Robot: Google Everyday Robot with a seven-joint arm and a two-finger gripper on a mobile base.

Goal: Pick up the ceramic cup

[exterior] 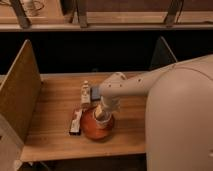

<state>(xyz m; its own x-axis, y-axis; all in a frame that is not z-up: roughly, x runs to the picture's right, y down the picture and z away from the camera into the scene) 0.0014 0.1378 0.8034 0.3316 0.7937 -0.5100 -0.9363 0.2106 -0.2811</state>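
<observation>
The ceramic cup [102, 119] is a small pale cup standing on the wide reddish-brown plate [90, 130] near the front of the wooden table. My gripper [103, 111] comes in from the right on a white arm and points down right at the cup, partly covering it. I cannot tell whether it touches the cup.
A flat dark-and-white snack bar [76, 121] lies left of the plate. A small pale bottle [85, 93] and a blue packet [94, 92] stand behind it. Wooden side panels [20, 95] flank the wooden table [55, 105]. My white arm fills the right.
</observation>
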